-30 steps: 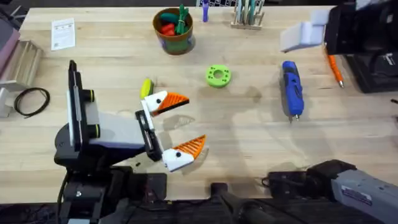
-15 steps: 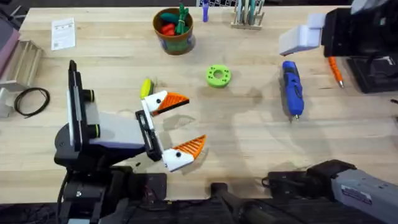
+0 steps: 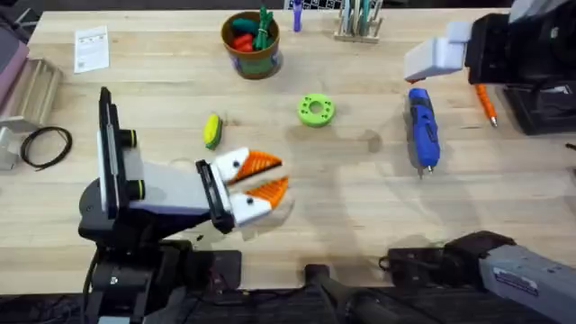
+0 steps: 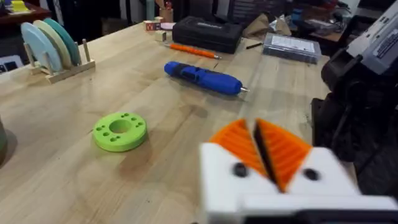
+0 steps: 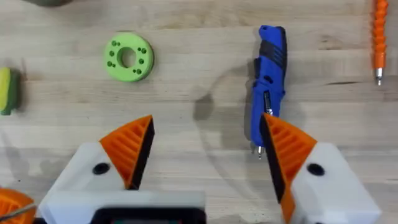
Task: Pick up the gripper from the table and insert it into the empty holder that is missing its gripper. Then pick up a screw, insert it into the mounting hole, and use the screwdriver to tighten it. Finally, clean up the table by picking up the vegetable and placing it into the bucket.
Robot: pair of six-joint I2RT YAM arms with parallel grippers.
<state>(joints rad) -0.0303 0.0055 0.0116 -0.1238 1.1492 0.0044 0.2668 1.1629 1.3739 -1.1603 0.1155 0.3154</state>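
My left gripper [image 3: 266, 175] [image 4: 258, 149] is shut low over the table's middle, orange ribbed pads together with nothing between them. The yellow vegetable [image 3: 212, 130] [image 5: 5, 91] lies just beyond it, apart from the fingers. Farther back stands the bucket [image 3: 251, 42] holding red and green toys. The blue screwdriver [image 3: 422, 127] [image 4: 203, 78] [image 5: 270, 74] lies at the right. Above it hangs my right gripper [image 5: 208, 149], open and empty. Its white finger [image 3: 435, 56] juts from the black arm at the back right. The loose gripper and the screw are out of view.
A flat green disc [image 3: 316, 110] [image 4: 120, 130] [image 5: 129, 57] lies mid-table. A slim orange tool [image 3: 486, 101] [image 5: 378, 37] rests by a black case at the right. A disc rack [image 4: 53, 46], a paper card [image 3: 91, 49] and a cable coil [image 3: 45, 145] sit along the edges.
My left gripper's fingers have come together from wide open, and the near finger has drawn back from the vegetable. The vegetable has not moved.
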